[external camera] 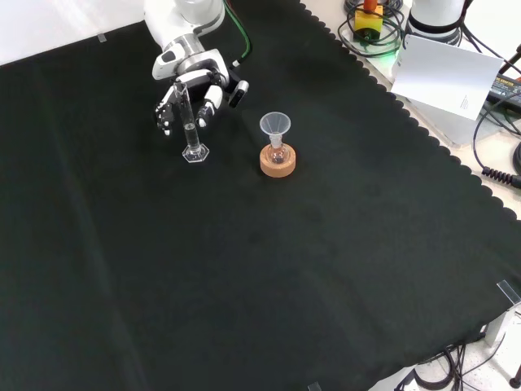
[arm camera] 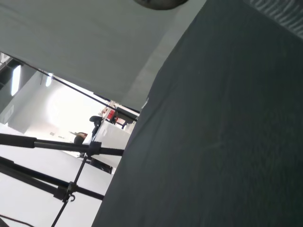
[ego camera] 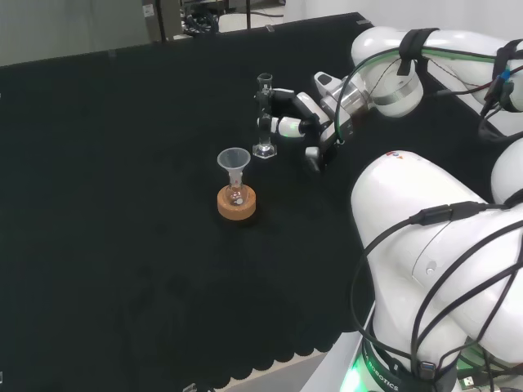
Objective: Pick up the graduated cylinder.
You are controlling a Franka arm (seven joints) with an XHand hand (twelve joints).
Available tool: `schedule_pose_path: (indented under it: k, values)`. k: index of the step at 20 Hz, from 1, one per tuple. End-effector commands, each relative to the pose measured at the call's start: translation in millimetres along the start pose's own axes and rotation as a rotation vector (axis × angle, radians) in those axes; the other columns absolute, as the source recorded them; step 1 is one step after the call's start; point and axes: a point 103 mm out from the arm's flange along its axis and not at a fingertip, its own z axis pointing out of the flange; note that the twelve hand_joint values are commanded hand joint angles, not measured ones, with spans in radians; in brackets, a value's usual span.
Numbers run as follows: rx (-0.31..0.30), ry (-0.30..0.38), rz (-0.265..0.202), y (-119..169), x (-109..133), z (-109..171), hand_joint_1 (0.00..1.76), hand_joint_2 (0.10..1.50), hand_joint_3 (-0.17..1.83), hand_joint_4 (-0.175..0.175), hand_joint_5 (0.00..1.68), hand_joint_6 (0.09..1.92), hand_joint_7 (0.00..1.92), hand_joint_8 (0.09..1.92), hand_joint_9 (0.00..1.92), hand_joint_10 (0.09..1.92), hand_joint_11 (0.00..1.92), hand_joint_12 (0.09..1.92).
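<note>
The graduated cylinder (ego camera: 264, 114), thin clear glass on a hexagonal foot, stands upright on the black cloth (ego camera: 122, 204). The hand (ego camera: 315, 122) reaches it from the right in the head view. Its fingers (ego camera: 282, 126) stretch out to the tube at mid height, while the thumb hangs lower and apart from it. In the front view the cylinder (external camera: 190, 130) stands just before the hand (external camera: 194, 85), with fingers on both sides of the tube. Its foot rests on the cloth. I see no closed grasp on the glass.
A small flask with a clear funnel (ego camera: 234, 160) in its neck sits on a cork ring (ego camera: 236, 204), close to the cylinder; in the front view this cork ring (external camera: 278, 163) lies to the cylinder's right. Paper and cables (external camera: 444, 69) lie beyond the cloth's scalloped edge.
</note>
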Motion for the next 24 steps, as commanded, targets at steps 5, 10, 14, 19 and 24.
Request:
schedule_pose_path:
  k: [5, 10, 14, 19, 24]
  values:
    - [0.009, -0.017, 0.005, 2.1, -1.1, 7.3, 1.1, 1.02, -0.17, -0.013, 0.51, 0.48, 0.47, 0.58, 0.69, 0.5, 0.35, 1.29]
    - [0.017, -0.014, 0.003, 3.6, -0.9, 4.8, 1.11, 1.03, -0.17, -0.007, 0.54, 0.52, 0.51, 0.59, 0.73, 0.51, 0.37, 1.29]
    - [0.014, -0.019, 0.007, 4.3, 0.3, 5.6, 1.11, 1.05, -0.17, 0.001, 0.56, 0.56, 0.54, 0.59, 0.75, 0.5, 0.39, 1.28]
    - [0.004, -0.045, 0.016, 4.0, -0.2, 5.3, 1.12, 1.1, -0.17, 0.011, 0.66, 0.62, 0.59, 0.59, 0.83, 0.47, 0.55, 1.21]
    - [-0.018, -0.063, 0.025, 3.8, 1.0, 3.3, 1.18, 1.19, -0.17, 0.031, 0.81, 0.63, 0.74, 0.62, 0.99, 0.4, 0.83, 1.04]
